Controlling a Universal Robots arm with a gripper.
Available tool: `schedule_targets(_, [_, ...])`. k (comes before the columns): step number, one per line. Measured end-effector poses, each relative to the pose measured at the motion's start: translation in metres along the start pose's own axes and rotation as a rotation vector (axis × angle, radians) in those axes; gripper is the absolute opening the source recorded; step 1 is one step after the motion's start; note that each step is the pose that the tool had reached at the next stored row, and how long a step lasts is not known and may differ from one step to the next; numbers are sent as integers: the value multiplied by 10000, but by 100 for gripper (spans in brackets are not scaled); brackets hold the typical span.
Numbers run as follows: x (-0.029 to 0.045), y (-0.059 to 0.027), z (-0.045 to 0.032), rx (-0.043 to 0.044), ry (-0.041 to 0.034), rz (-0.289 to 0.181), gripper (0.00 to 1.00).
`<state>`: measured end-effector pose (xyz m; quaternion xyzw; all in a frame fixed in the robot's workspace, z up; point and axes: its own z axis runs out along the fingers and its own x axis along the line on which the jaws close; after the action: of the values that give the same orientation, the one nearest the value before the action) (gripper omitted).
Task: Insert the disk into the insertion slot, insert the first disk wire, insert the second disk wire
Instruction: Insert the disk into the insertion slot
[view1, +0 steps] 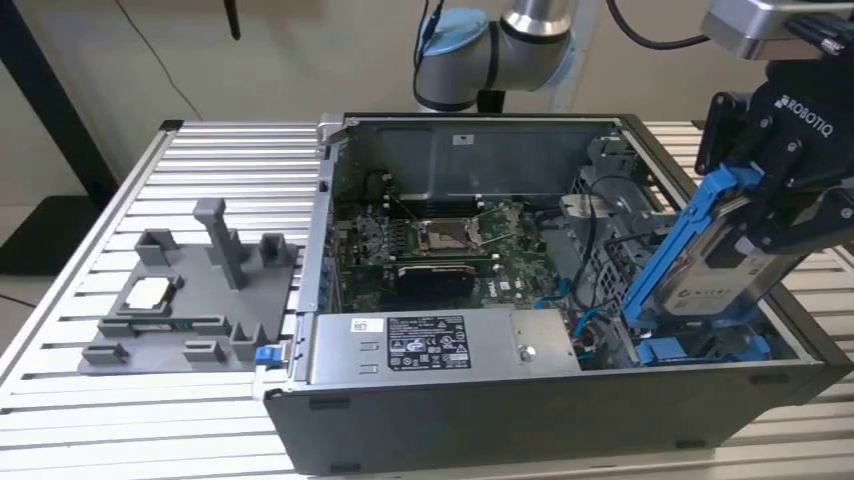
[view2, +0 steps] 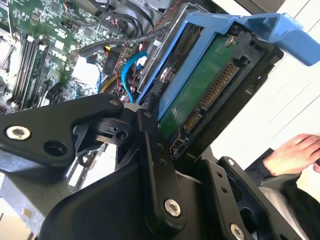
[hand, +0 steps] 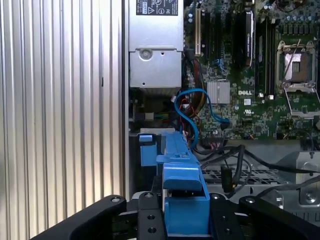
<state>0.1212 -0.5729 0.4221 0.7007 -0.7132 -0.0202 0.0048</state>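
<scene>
Your gripper (view1: 781, 215) has its black metal fingers (view2: 152, 150) clamped on the disk (view1: 731, 255), a flat silver slab with a green circuit-board face, framed in glossy blue plastic. It stands tilted between them, lower end at the blue-railed insertion slot (view1: 701, 350) inside the open grey case (view1: 534, 430) on the ribbed aluminium tabletop (view1: 227, 160).
</scene>
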Motion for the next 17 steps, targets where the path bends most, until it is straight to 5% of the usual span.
schedule_targets(7, [2,-53,77,-4,-185,-6,33])
schedule_targets(17, [32,-75,126,-4,-204,-7,33])
